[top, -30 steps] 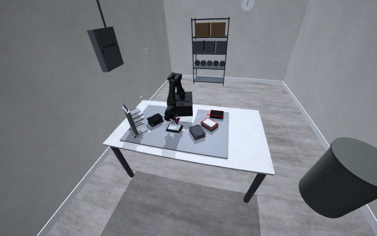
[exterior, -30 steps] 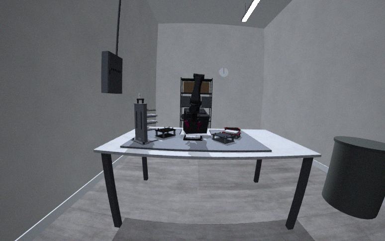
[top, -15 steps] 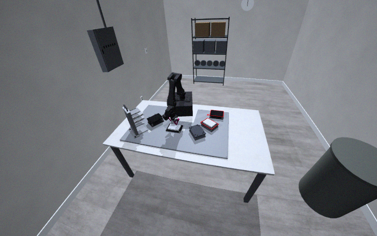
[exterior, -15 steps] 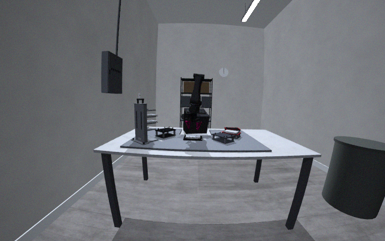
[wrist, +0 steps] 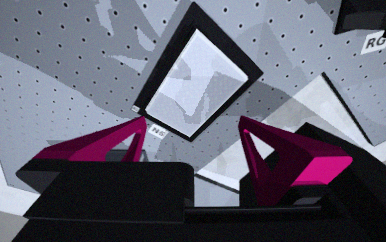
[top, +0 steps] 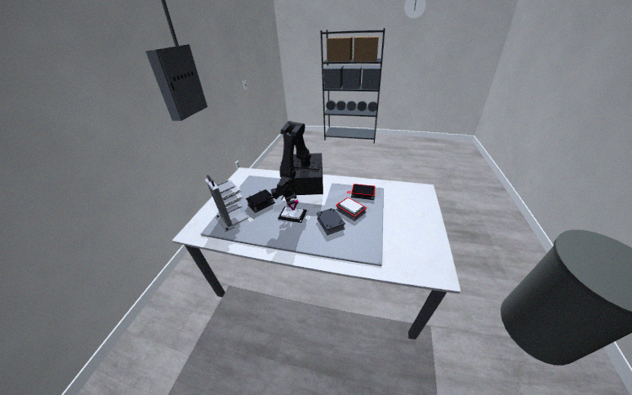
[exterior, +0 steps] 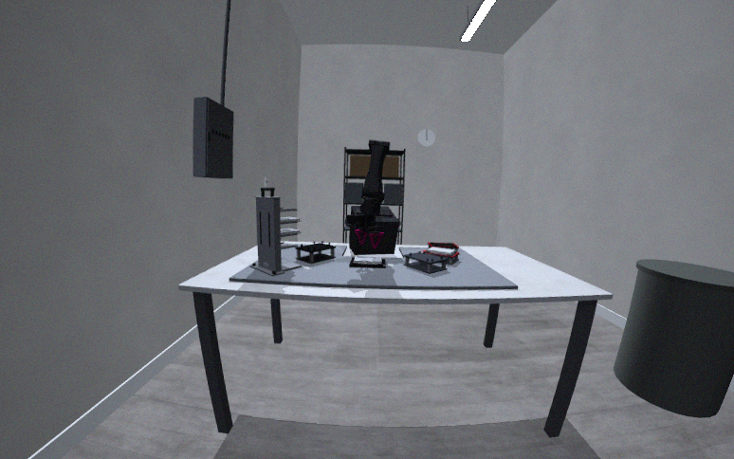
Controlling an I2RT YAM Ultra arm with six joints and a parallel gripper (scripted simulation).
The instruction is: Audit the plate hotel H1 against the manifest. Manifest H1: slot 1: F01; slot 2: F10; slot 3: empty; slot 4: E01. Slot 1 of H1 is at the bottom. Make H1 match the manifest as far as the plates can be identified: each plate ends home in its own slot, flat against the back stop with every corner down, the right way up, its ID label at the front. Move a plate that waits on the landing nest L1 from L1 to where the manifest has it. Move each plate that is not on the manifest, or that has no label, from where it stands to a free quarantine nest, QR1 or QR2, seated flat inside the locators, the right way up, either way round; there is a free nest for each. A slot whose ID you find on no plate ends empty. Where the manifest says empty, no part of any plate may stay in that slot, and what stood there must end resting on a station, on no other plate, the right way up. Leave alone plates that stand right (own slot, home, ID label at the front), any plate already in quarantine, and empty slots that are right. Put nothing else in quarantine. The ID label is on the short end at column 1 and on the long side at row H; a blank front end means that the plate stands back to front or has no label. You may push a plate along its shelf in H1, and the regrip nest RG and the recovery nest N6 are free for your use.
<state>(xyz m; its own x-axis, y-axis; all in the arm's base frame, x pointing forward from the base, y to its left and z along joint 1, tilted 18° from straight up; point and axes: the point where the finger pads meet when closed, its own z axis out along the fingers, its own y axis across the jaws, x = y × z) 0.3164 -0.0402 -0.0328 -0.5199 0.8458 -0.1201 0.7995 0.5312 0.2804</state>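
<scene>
My gripper (wrist: 192, 121) is open and empty, its magenta fingers hovering above a white plate (wrist: 196, 82) that lies flat in the black recovery nest N6 (top: 291, 219). In the exterior view the gripper (exterior: 368, 238) hangs just over that nest. The plate hotel H1 (top: 226, 200) stands at the left end of the mat; I can make out plates on some shelves (exterior: 288, 225) but read no labels. One red-rimmed quarantine nest (top: 350, 206) holds a white plate; the other (top: 363, 189) looks dark inside.
A raised black nest (top: 260, 199) stands between the hotel and the arm's base (top: 304, 175). Another raised black nest (top: 331, 219) sits right of N6. A label reading RG (wrist: 374, 42) shows at the wrist view's upper right.
</scene>
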